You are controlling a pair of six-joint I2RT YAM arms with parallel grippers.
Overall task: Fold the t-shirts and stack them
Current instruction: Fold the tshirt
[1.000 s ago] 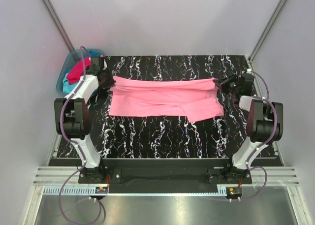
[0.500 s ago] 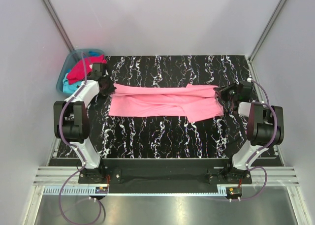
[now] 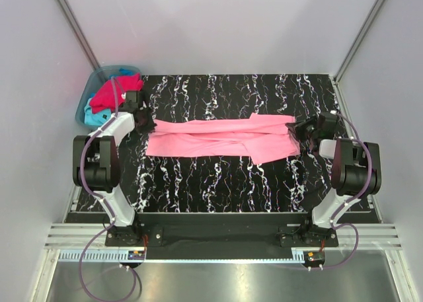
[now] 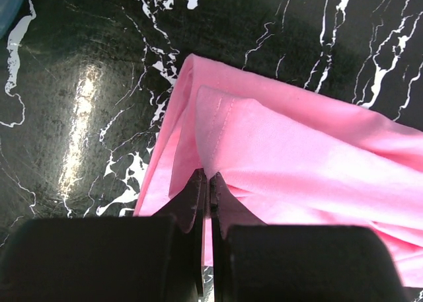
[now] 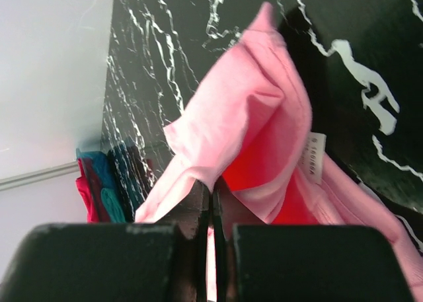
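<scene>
Over the table (image 3: pixel 218 183), left claw (image 4: pixel 206 180) and right claw (image 5: pixel 210 186) pinch the pink t-shirt (image 3: pixel 218 138), now lower.

- The left gripper (image 4: pixel 208 180) rises from the bottom centre of the frame, its two dark fingers pressed together with only a thin seam between them.
- A fold of the pink t-shirt (image 4: pixel 297 156) is pinched between the tips.
- The cloth spreads from the centre toward the right edge, with a stitched hem running down near its left corner.
- The black table (image 4: pixel 86 71), veined in white, fills the left and top.
- A sliver of a blue tub (image 4: pixel 9 0) shows in the upper left corner.
</scene>
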